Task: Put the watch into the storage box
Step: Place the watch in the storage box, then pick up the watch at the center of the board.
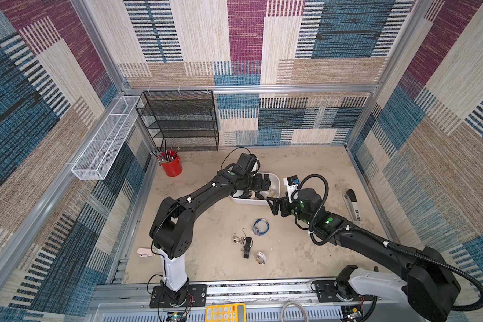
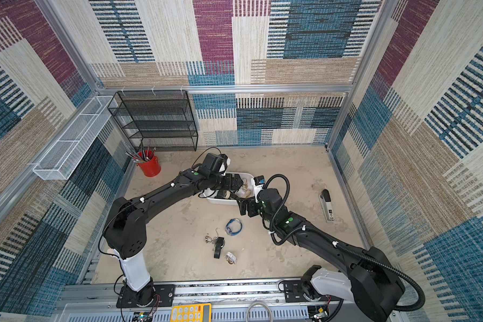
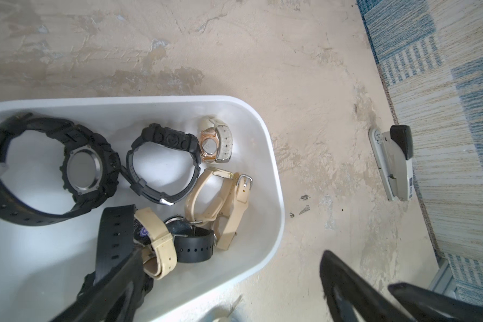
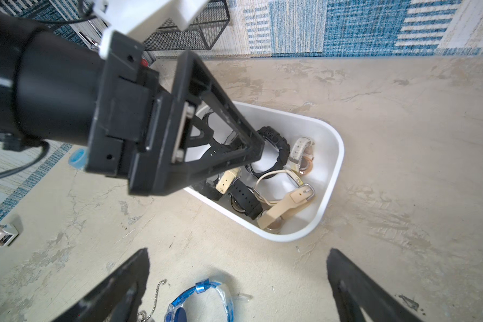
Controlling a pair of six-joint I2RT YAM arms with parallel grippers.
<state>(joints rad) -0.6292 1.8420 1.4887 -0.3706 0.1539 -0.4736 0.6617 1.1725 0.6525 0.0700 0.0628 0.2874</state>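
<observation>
Directions are read on a top view, with 12 o'clock toward the back wall. The storage box (image 1: 276, 182) sits on the table (image 1: 304, 259), just to 12 o'clock of its centre. I see my left gripper (image 1: 267, 182) hanging over the box, reaching in from 9 o'clock. In the left wrist view its fingers (image 3: 115, 281) are spread wide with nothing between them.

Several watches lie inside the box:
- a large black watch (image 3: 89, 167)
- a second black watch (image 3: 165, 142)
- a rose-gold watch (image 3: 211, 145) against the far wall
- beige-strap watches (image 3: 229, 206) heaped together
- a black strap (image 3: 113, 237) right beside one left finger; I cannot tell whether they touch

My right gripper (image 1: 271, 206) is just outside the box's corner at 5 o'clock. Its fingers (image 4: 117, 284) are also spread and hold nothing; the blue watch and a bit of chain on the table show between them.

Three watches lie loose on the table at 6 o'clock of the box, apart from it:
- a blue watch (image 1: 260, 226), the nearest
- a black watch (image 1: 246, 246) beyond it, with a chain (image 1: 237, 239) at its 10 o'clock
- a small pale watch (image 1: 260, 258) at 5 o'clock of the black one

A stapler (image 1: 352, 205) lies at 3 o'clock of the box, near the right wall. A red cup (image 1: 172, 166) of tools stands at its 10 o'clock.
</observation>
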